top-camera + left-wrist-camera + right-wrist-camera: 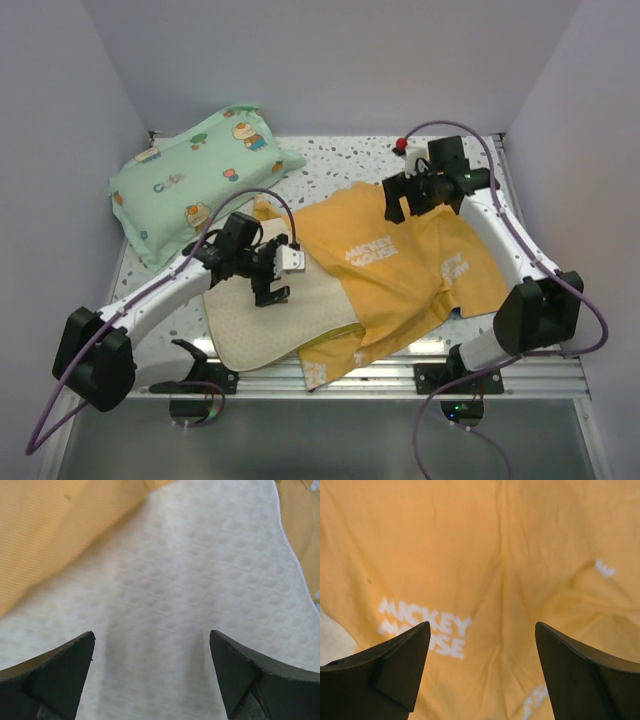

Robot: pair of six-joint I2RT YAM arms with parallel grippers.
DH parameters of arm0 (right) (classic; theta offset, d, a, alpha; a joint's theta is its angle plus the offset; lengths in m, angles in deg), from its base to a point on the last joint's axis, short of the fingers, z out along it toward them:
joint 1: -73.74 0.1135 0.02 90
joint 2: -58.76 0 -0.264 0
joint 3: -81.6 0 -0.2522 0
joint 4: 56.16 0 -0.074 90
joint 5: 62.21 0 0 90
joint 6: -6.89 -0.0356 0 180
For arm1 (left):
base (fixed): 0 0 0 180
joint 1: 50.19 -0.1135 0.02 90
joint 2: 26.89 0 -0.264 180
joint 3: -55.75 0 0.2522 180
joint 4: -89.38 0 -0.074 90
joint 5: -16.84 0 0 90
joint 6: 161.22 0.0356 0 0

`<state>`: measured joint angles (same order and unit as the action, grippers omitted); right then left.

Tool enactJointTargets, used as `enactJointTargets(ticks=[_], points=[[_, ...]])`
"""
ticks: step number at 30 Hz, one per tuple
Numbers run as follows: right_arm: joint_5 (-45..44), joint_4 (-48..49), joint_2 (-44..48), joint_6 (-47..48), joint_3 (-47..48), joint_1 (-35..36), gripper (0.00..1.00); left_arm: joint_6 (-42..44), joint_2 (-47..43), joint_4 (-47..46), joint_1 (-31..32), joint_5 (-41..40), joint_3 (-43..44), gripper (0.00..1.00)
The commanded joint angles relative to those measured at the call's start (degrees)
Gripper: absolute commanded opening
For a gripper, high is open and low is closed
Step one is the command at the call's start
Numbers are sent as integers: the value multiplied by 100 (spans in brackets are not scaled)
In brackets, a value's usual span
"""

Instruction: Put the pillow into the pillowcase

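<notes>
the white speckled table (pixel 340 165) carries three soft things. a mint-green cartoon-print pillow (pixel 195 180) lies at the far left corner. the cream pillow (pixel 265 325) lies flat near the front edge, left of centre. the orange-yellow pillowcase (pixel 400 265) spreads wrinkled over centre and right, its left part overlapping the pillow.

Top view is bright, with even, soft overhead light, faint shadows on the surface (pixel 340 165) and glare patches along its near edge. In the wrist views the pillow (pixel 175 605) weave is washed out and slightly soft. The left claw (pixel 151 637) and right claw (pixel 482 627) are dark and underexposed.
</notes>
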<state>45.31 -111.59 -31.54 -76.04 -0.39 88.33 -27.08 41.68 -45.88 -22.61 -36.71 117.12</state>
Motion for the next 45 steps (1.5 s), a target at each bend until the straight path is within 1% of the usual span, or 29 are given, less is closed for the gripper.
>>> enactJointTargets(ticks=[1, 3, 5, 7, 8, 10, 11, 13, 14, 15, 17, 18, 21, 22, 23, 25, 26, 28, 29, 30, 32, 33, 35, 36, 37, 39, 40, 42, 45], points=[[-451, -965, 328, 1050, -996, 62, 88, -432, 68, 14, 335, -454, -472, 100], [-390, -966, 356, 1138, -1382, 62, 85, -713, 103, -109, 546, -498, -622, 98], [-276, -931, 102, 1147, -1534, 53, 84, -949, 208, -232, 924, -620, -753, 94], [-258, -809, -521, 1139, -1499, 62, 83, -1117, 610, -557, 1214, -979, -815, 89], [-275, -694, -724, 1078, -1429, 53, 83, -1397, 813, -689, 1224, -1008, -728, 83], [-336, -196, -1313, 955, -1026, 53, 83, -1784, 1437, -1075, 1172, -991, -526, 73], [-380, -53, -1558, 928, -798, 53, 83, -2212, 1622, -1242, 1154, -938, -290, 71], [-486, 97, -2259, 832, 176, 35, 83, -2819, 2036, -1866, 1128, -868, 53, 66], [-495, 80, -2464, 814, 571, 26, 83, -3015, 2167, -2050, 1136, -911, 185, 65], [-530, 71, -2640, 796, 1324, 26, 83, -3173, 2430, -2339, 1128, -1042, 352, 65], [-556, -7, -3080, 752, 2031, 9, 83, -3412, 2660, -2430, 1093, -1131, 905, 67], [-591, -234, -3177, 752, 2661, 18, 83, -3438, 2757, -2352, 1005, -1166, 1064, 69], [-601, -622, -2986, 752, 3071, -17, 86, -3246, 2574, -2002, 821, -1227, 1399, 75], [-557, -632, -2802, 717, 2923, -61, 86, -3106, 2469, -1886, 803, -1254, 1426, 78], [-530, -614, -2217, 717, 2678, -79, 86, -3070, 2354, -1790, 794, -1315, 1400, 80], [-530, -474, -1547, 690, 1660, -114, 86, -3130, 1942, -1657, 794, -1368, 1225, 89], [-539, -421, -951, 682, 917, -140, 86, -3218, 1705, -1657, 837, -1377, 1163, 90], [-522, -526, -394, 751, 227, -176, 86, -3420, 1563, -1648, 986, -1403, 1075, 95], [-521, -596, 43, 769, -420, -202, 86, -3508, 1528, -1613, 1065, -1421, 1083, 97], [-504, -745, 213, 743, -722, -246, 86, -3691, 1518, -1622, 1188, -1325, 1101, 100], [-434, -930, 460, 752, -1363, -290, 87, -3842, 1579, -1743, 1276, -1071, 1118, 100], [-407, -1087, 583, 743, -1515, -299, 88, -3999, 1623, -1806, 1494, -1487, 1127, 100], [-346, -1063, 663, 656, -1962, -299, 90, -4237, 1798, -1832, 1663, -1701, 1197, 100], [-328, -949, 611, 507, -2087, -299, 93, -4377, 1834, -1937, 1742, -1981, 1171, 100], [-302, -896, 558, 445, -2175, -299, 95, -4918, 1852, -2051, 1778, -2149, 1136, 100], [-231, -442, 374, 26, -2517, -299, 99, -5291, 1905, -2210, 1848, -2396, 1075, 100], [-118, -604, 260, 14, -2449, -299, 99, -5397, 1870, -2315, 1900, -2527, 1014, 100], [-38, -204, 189, -344, -2536, -316, 99, -5582, 1800, -2587, 2049, -2791, 821, 100], [-99, -165, -276, -662, -2545, -281, 94, -5714, 1878, -2624, 2261, -3160, 828, 100]])
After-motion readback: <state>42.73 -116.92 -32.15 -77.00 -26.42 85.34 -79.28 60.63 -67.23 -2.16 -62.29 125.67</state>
